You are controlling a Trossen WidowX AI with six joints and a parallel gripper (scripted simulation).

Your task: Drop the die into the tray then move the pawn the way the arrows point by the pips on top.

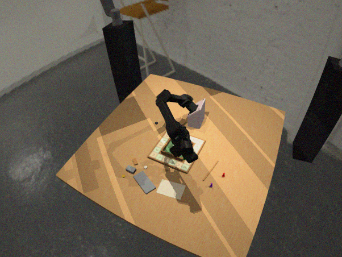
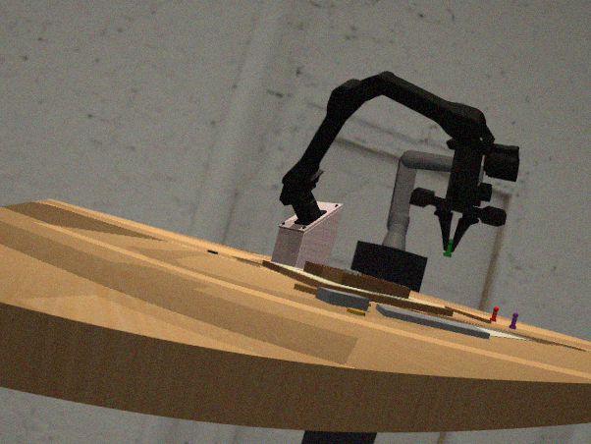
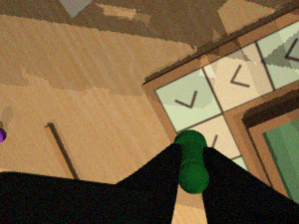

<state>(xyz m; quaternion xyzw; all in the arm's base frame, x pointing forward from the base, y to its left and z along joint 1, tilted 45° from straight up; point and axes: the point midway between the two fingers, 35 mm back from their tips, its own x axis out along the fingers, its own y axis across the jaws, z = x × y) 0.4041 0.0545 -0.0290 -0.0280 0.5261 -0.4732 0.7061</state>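
Observation:
My gripper [image 2: 449, 246] [image 3: 190, 154] is shut on the green pawn [image 2: 448, 250] [image 3: 193, 179] and holds it raised well above the table. In the wrist view the pawn appears over the squares near one corner of the board [image 1: 184, 166] [image 2: 427, 308] [image 3: 196, 84]. Arrows mark the board's squares. The wooden tray [image 1: 167, 155] [image 2: 373, 285] [image 3: 279, 117] with a green floor stands inside the ring and is partly hidden by the arm in the top view. I cannot make out the die or its top face in any view.
A red pawn [image 1: 223, 175] [image 2: 495, 314], a purple pawn [image 1: 211, 185] [image 2: 513, 320] and a thin stick [image 1: 210, 170] [image 3: 62, 150] lie beyond the board. Grey blocks [image 1: 144, 182] [image 1: 130, 169], a pale sheet [image 1: 167, 190] and a yellow disc [image 1: 123, 176] are nearby. A pinkish box [image 1: 196, 120] [image 2: 306, 248] stands by the arm's base.

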